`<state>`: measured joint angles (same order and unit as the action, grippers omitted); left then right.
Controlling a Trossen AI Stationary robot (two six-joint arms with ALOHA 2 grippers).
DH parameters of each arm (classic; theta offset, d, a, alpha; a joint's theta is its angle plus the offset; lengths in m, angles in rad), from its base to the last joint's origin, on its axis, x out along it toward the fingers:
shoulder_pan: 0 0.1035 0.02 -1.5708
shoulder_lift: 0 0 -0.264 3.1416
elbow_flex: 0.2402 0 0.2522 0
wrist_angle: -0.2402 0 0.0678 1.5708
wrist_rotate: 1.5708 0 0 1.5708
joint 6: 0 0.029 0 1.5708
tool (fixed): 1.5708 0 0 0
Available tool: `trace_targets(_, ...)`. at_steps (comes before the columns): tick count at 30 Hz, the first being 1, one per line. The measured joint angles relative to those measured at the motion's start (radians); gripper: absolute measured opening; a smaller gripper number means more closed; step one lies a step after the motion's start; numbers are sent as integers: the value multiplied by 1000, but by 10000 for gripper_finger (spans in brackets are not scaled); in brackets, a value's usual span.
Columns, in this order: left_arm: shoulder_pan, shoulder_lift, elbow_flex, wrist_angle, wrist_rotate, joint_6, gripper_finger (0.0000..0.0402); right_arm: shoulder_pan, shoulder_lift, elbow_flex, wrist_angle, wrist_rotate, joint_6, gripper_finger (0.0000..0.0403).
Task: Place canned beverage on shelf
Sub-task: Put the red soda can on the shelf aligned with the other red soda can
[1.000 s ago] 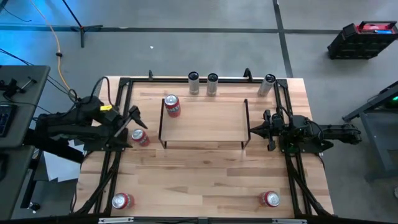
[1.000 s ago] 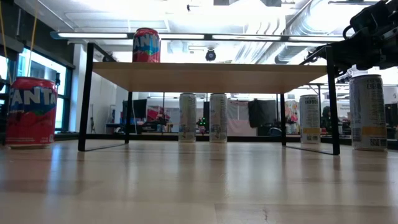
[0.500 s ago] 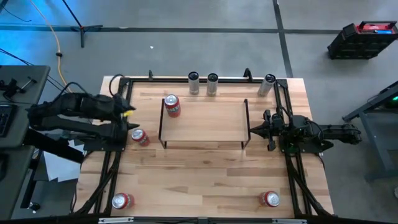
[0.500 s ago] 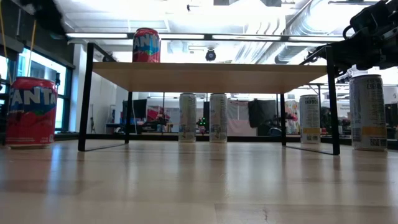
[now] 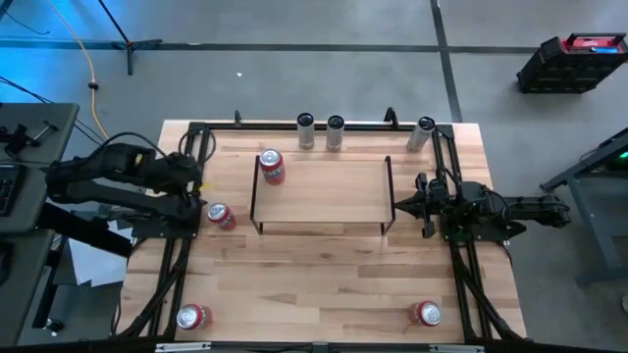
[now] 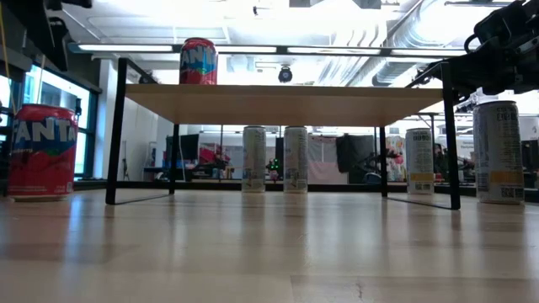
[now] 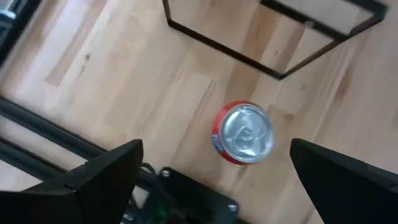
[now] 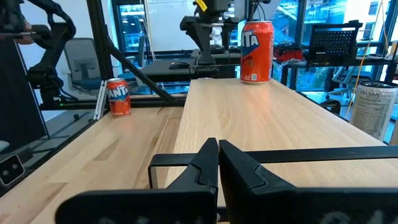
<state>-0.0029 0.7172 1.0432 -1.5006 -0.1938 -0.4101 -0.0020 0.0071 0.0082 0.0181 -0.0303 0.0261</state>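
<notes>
The shelf [image 5: 322,192] stands mid-table, with one red can [image 5: 272,167] upright on its far left corner. A second red can [image 5: 220,217] stands on the table left of the shelf; it shows from above in the left wrist view [image 7: 244,132]. My left gripper [image 5: 198,184] is wide open, raised above the table's left side and pointing down, its fingers [image 7: 106,171] on either side of that can, well above it. My right gripper [image 5: 396,206] is shut and empty, level, its tips [image 8: 217,148] at the shelf's right end rail [image 8: 186,160].
Three tall silver cans [image 5: 305,130] [image 5: 335,131] [image 5: 422,132] stand along the far edge. Red cans stand at the near left [image 5: 193,316] and near right [image 5: 426,314] corners. Black rails [image 5: 177,245] run along the table's sides.
My left gripper has drawn back from beside the shelf's left end toward the table's left edge and has come down, tipping from level to pointing down over the can on the table. The cans and shelf have not moved.
</notes>
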Motion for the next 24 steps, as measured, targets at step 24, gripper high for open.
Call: trace_targets(24,-40,292,-2,8,169,-47,400,0,0,0,0,0,0,0)
